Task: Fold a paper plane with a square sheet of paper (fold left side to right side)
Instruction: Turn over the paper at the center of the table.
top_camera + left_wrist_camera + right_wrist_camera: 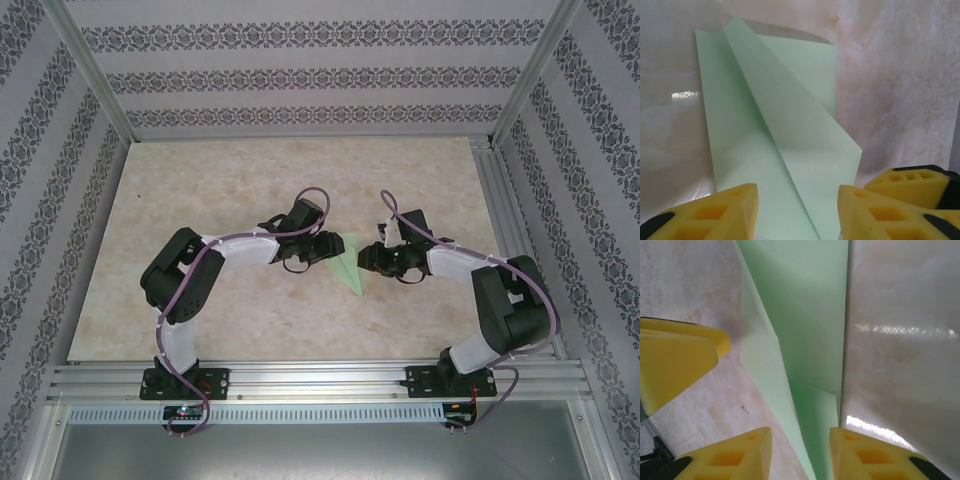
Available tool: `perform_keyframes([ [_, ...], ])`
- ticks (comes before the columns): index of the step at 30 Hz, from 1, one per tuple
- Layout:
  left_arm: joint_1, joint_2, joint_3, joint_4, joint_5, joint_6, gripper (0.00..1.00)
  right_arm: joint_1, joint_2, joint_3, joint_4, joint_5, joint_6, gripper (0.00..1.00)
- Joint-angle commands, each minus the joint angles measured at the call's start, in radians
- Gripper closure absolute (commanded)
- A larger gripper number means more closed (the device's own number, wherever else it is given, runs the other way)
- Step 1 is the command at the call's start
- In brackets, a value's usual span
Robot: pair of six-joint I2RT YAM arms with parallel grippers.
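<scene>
Left end effector (pixel 798 202), right end effector (pixel 800 442), parted astride green paper (pixel 790 135), creases clear from wrists

Tbl top (pixel 200 190) = beige marbled sheet, glossy, glare streaks on it either side of the green paper (pixel 349 262) in my wrist cams. Paper lies direct on the tbl, folded to a narrow wedge: wide end far, tip twd the near edge. Layers overlap w/ a diagonal crease. Top flap edge sits a bit proud, shadow under it. Alu rail (pixel 320 378) bounds the tbl near-side of the paper, side rail (pixel 515 235) to its right.
</scene>
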Motion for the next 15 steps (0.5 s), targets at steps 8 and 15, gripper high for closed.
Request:
perform_keyframes([
  [8,-0.012,0.025,0.042,0.019,0.002,-0.019,0.51,0.002,0.099,0.092,0.041,-0.037,-0.026,0.81],
  [15,-0.013,0.044,0.061,0.018,0.019,-0.023,0.51,0.0,0.111,0.098,0.025,-0.015,-0.037,0.98],
])
